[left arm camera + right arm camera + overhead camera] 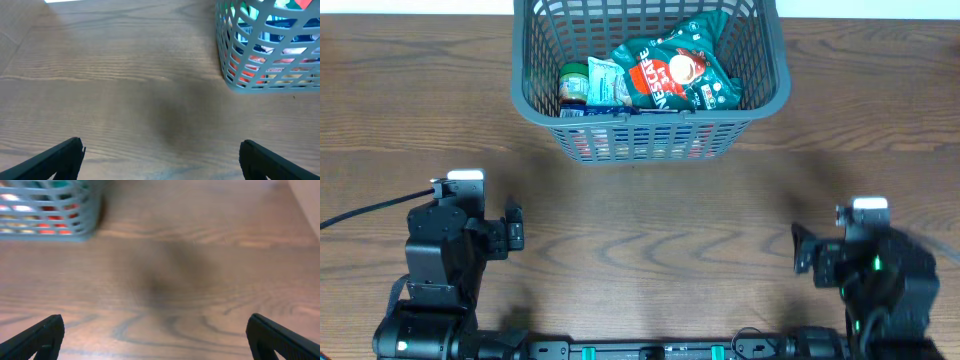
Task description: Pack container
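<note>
The dark grey lattice container (535, 95) stands at the far middle of the table. Inside it lie a green snack bag (680, 70), a pale pouch (607, 82) and a green-lidded jar (572, 85). The container's corner shows in the left wrist view (227, 75) at top right and in the right wrist view (85, 225) at top left. My left gripper (515, 228) (161, 155) is open and empty above bare wood near the front left. My right gripper (800, 250) (155, 335) is open and empty near the front right.
The wooden table (650, 220) lies between both grippers and the container. A black cable (360, 212) runs off the left edge. A pale surface (310, 195) shows past the table's edge in the right wrist view.
</note>
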Available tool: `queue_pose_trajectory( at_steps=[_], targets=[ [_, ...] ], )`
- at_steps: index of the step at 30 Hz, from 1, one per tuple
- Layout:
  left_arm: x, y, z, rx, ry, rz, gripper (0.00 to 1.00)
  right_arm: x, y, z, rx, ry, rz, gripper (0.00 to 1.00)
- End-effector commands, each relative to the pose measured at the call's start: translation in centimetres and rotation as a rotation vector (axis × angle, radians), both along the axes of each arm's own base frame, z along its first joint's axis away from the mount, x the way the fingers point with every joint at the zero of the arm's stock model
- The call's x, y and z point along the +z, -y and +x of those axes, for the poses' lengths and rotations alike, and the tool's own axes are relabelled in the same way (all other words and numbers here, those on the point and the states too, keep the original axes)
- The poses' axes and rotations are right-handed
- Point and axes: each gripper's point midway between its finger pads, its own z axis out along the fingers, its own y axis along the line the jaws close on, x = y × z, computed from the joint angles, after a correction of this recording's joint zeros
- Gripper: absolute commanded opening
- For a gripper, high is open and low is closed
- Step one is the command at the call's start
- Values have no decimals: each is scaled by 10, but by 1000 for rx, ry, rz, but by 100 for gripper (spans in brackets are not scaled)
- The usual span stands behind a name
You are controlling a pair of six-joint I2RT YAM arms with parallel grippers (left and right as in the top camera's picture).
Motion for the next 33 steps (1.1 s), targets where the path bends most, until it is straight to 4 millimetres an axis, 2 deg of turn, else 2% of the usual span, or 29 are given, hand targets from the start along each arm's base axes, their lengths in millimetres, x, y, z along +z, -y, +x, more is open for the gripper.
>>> queue_pose_trajectory(
  at_steps=[1, 5, 8, 12, 16, 22, 28, 33],
  targets=[
    [-1, -3, 0, 23, -2, -5, 99, 16, -11, -14, 62, 108, -1, 99],
    [-1, -3, 0, 23, -2, -5, 99, 41, -32, -30, 180, 269, 45, 99],
    [-1, -3, 0, 23, -2, -5, 98, 54, -39, -32, 221, 364, 53, 99],
    [-1, -3, 0, 23, -2, -5, 99, 67, -44, -17, 248, 494, 55, 99],
    [-1, -3, 0, 23, -2, -5, 99, 70, -52, 3, 279, 624, 59, 99],
    [-1, -3, 0, 23, -2, -5, 98, 50, -62, 28, 321, 769, 17, 99],
    [-1, -3, 0, 23, -2, -5, 98, 7, -65, 46, 323, 802, 10, 99],
    [-1, -3, 0, 23, -2, -5, 99, -29, -64, 54, 317, 726, 9, 99]
  ],
)
